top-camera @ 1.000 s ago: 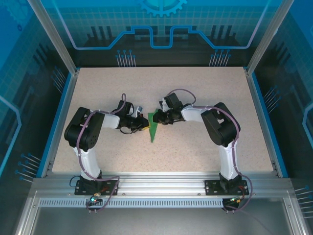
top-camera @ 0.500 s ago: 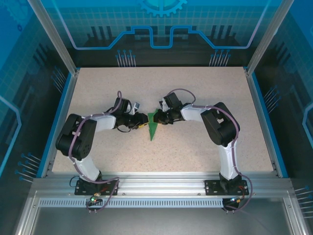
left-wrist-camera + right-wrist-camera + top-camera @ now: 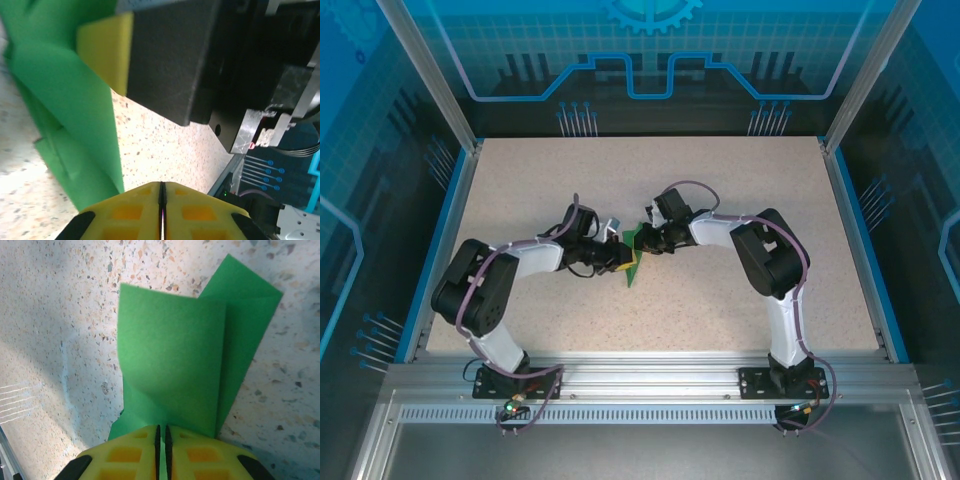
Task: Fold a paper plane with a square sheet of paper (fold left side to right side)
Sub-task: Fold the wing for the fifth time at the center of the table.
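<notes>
At the middle of the speckled surface [image 3: 720, 190] your two end effectors meet nose to nose over the square sheet of paper [image 3: 633, 272], which is creased into a narrow angular shape with its point toward the arm bases. Your left end effector [image 3: 618, 256] comes in from the left and lies against the paper's left edge; your right end effector [image 3: 648, 240] comes in from the right at the paper's far end. In the right wrist view, the right end effector [image 3: 161, 440] has its yellow fingers slightly open on the paper [image 3: 175, 355], which rises from between them as two overlapping green flaps above the surface [image 3: 60, 300]. In the left wrist view, the left end effector [image 3: 161, 210] has its fingers closed to a hairline seam, with the paper [image 3: 65, 100] standing just to their left; whether any edge of it is caught in that seam, you cannot tell from here. Your right end effector, black with a yellow fingertip [image 3: 105, 50], touches the paper's upper part.
</notes>
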Robot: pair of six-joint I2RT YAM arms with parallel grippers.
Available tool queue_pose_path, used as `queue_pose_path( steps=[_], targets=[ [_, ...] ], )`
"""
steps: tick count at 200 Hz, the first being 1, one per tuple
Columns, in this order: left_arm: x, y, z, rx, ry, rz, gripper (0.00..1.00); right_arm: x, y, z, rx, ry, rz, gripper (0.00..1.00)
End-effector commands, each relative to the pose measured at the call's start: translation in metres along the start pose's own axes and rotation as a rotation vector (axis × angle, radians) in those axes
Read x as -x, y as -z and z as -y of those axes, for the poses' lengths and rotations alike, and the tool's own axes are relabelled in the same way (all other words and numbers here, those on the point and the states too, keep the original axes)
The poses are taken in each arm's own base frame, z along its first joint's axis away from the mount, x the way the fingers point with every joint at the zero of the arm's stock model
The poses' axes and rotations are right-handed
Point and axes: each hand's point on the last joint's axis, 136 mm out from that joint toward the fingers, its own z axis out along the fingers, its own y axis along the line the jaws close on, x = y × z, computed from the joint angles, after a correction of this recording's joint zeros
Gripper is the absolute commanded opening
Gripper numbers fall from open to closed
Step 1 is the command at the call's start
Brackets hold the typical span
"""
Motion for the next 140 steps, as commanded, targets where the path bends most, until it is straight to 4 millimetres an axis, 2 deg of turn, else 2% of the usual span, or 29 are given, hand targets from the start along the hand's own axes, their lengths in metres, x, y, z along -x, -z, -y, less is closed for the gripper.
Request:
queue_pose_path(
  steps=[1,87,140],
  targets=[
    [0.003,-0.007,0.005,-0.02,0.007,-0.03,0.1,-0.033,-0.017,0.031,-0.103,-0.042,-0.106,0.14],
    [-0.009,-0.023,-0.041,0.109,0.09,-0.082,0.08,-0.033,-0.015,0.031,-0.116,-0.031,-0.108,0.13],
    [-0.013,-0.023,-0.056,0.166,0.11,-0.086,0.07,-0.033,-0.015,0.032,-0.124,-0.028,-0.109,0.13]
  ],
)
